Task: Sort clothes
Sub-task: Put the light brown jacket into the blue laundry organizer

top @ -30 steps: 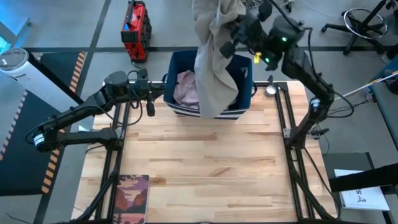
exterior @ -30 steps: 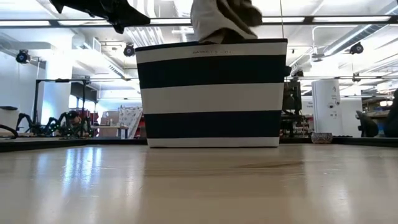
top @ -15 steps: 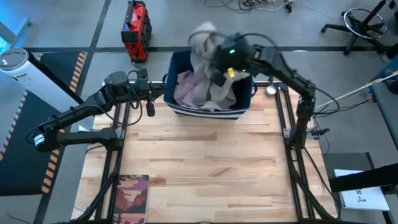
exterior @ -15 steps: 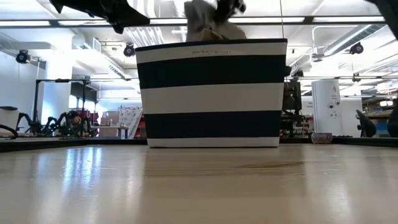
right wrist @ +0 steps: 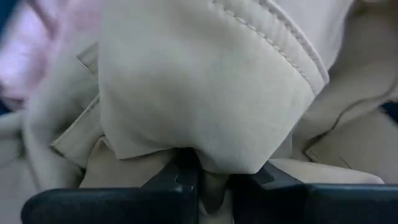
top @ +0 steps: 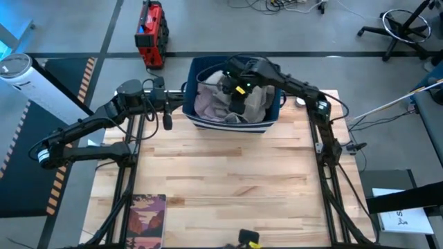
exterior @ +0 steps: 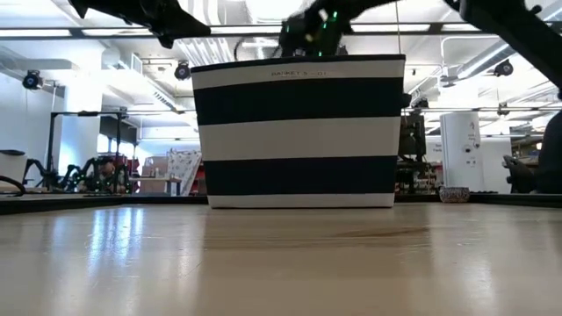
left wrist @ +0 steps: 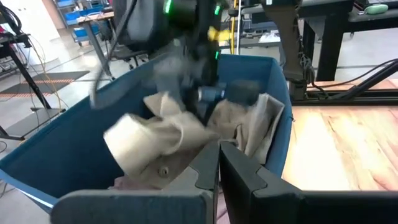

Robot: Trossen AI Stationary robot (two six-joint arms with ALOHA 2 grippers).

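Your right hand [top: 234, 97] is down inside the navy bin [top: 272, 114] at the surface's [top: 228, 180] far edge, fingers pinching a fold of the beige-khaki garment [right wrist: 205, 87], which lies crumpled in the bin w/ a lilac-pink piece [top: 205, 97] beside it on the left side. Your left hand [left wrist: 217, 171] waits just beside the bin's left rim, fingers pressed together, holding nothing. A reddish-brown book [top: 145, 220] sits at the near left corner.

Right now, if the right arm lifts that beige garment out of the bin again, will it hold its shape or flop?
Likely floppy: the beige garment lies crumpled in folds inside the bin. Probably snag-prone, since it drapes around the right gripper. Likely light, being thin cloth.
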